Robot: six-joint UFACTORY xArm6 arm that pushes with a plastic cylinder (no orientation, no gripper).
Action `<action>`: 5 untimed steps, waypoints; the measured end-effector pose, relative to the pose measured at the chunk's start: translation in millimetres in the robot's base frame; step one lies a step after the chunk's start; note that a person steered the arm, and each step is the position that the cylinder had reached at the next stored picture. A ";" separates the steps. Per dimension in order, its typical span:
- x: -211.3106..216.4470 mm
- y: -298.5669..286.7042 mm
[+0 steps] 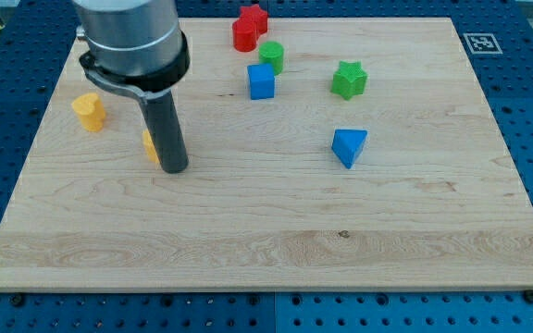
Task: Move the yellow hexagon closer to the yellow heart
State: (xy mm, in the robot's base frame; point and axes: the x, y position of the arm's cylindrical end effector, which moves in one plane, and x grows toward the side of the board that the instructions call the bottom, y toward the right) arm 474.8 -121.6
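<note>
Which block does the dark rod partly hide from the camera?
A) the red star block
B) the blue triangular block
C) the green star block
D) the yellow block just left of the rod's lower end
D: only a sliver of the small yellow block shows beside my tip, the rod covering the rest.

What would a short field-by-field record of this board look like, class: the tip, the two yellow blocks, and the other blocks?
tip: my tip is down on the wooden board, on the view's left
yellow hexagon: mostly hidden behind the rod, at its left edge; contact cannot be told
yellow heart: up and left of the hexagon, apart from it
near top: red star, green cylinder, blue cube
right: green star, blue triangle
</note>
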 end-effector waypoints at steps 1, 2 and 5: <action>-23.3 -17.7; -38.0 -23.1; -61.6 11.9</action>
State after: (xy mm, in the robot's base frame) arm 413.2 -109.7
